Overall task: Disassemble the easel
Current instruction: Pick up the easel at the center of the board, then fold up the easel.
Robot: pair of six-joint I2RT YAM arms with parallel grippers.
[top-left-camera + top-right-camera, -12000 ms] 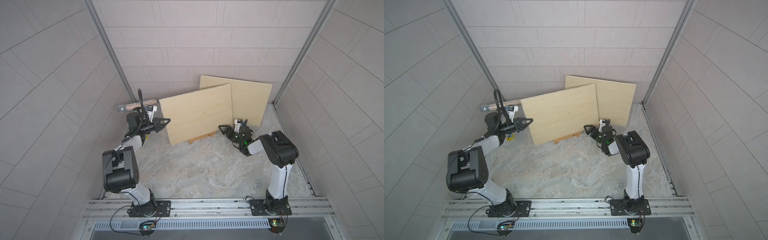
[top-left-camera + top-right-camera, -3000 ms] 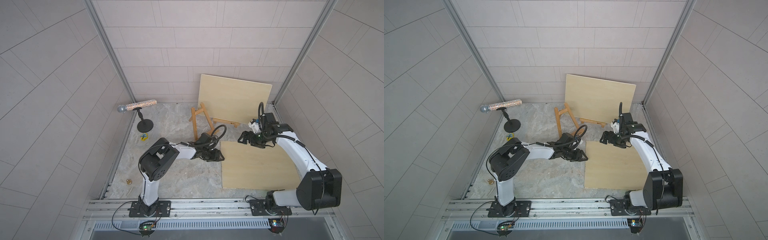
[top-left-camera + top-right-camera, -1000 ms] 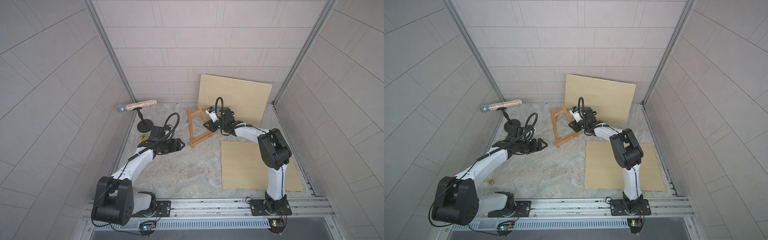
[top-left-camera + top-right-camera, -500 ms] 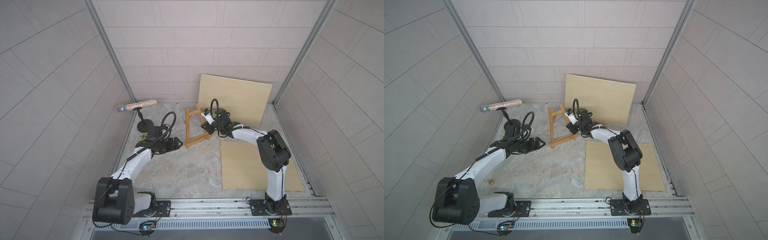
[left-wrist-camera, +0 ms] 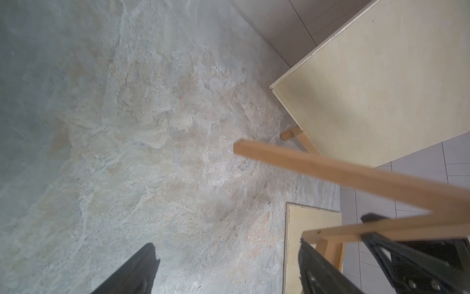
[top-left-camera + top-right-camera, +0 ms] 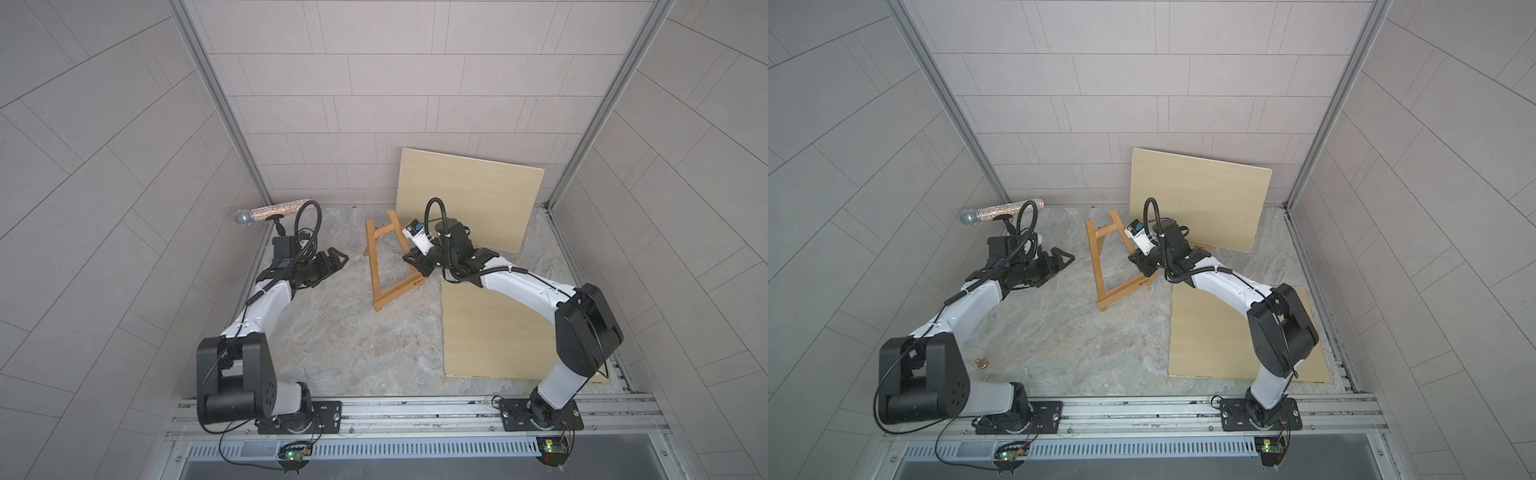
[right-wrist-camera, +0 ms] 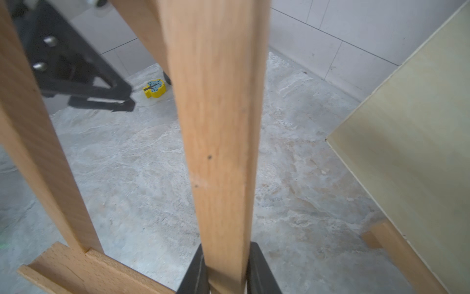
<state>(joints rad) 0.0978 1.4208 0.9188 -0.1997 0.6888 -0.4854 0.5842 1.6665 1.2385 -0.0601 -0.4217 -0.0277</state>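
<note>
The easel is a light wooden frame tilted up off the stone floor in both top views. My right gripper is shut on its right-hand leg, just above the bottom ledge. The two black fingers press that leg from both sides. My left gripper hovers open to the left of the frame, apart from it. In the left wrist view my left gripper holds nothing, and the easel's bars cross beyond one finger.
One plywood board leans on the back wall, with a wooden strip at its foot. Another board lies flat at the right. A glitter microphone on a stand is back left. A small yellow block and a brass piece lie on the floor.
The right gripper has closed on the easel leg and swung the frame a little leftward and forward. The left gripper has opened wider and shifted slightly toward the back.
</note>
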